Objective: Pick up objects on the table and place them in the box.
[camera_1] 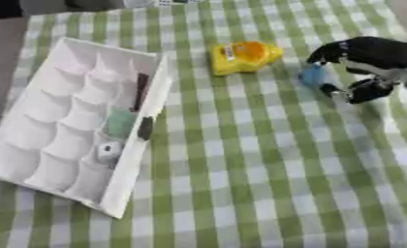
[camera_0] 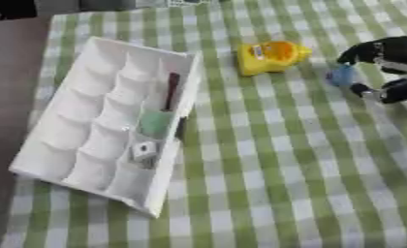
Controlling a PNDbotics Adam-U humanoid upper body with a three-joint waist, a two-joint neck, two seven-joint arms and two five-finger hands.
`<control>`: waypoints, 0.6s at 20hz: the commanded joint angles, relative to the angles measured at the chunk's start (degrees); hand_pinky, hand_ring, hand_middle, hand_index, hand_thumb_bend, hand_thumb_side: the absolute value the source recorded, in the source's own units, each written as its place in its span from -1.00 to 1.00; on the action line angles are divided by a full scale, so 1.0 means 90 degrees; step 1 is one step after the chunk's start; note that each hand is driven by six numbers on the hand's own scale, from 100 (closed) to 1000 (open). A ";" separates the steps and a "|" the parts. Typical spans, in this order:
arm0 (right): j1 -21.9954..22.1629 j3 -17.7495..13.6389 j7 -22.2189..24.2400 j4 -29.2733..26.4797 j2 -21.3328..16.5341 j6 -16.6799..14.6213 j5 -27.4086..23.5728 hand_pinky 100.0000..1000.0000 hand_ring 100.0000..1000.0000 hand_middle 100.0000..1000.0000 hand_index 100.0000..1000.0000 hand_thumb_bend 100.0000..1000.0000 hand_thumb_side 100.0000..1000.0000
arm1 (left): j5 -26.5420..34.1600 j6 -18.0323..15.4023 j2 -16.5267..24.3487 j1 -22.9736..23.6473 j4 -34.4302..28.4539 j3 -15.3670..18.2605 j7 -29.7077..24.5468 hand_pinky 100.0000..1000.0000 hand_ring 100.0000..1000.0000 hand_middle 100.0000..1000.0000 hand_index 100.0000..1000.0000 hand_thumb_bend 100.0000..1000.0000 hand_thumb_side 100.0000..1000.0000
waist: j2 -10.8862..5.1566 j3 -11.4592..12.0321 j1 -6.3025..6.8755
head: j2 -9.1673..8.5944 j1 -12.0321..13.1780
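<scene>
Your white compartmented box (camera_0: 88, 121) lies tilted at nine o'clock, holding small items. A yellow object (camera_0: 271, 56) sits at one o'clock. A small blue object (camera_0: 341, 75) lies at two o'clock.

You have a green-and-white checked cloth (camera_0: 266, 184) spread over the worktop — it fills most of your view. Along your left edge a bare grey-brown strip of worktop (camera_0: 7, 72) shows beside the cloth. At the far edge sit dark, blurred shapes (camera_0: 10, 7) — you cannot make them out.
</scene>
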 commanded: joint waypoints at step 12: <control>0.0006 -0.0180 -0.0545 -0.0288 -0.0193 0.0208 0.0390 0.46 0.48 0.66 0.89 -0.43 -1.00 | 0.0014 -0.0015 0.0130 -0.0091 -0.0104 0.0012 -0.0009 0.45 0.36 0.83 0.49 -0.98 0.91 | 0.0016 0.0058 0.0033 | -0.0104 -0.0006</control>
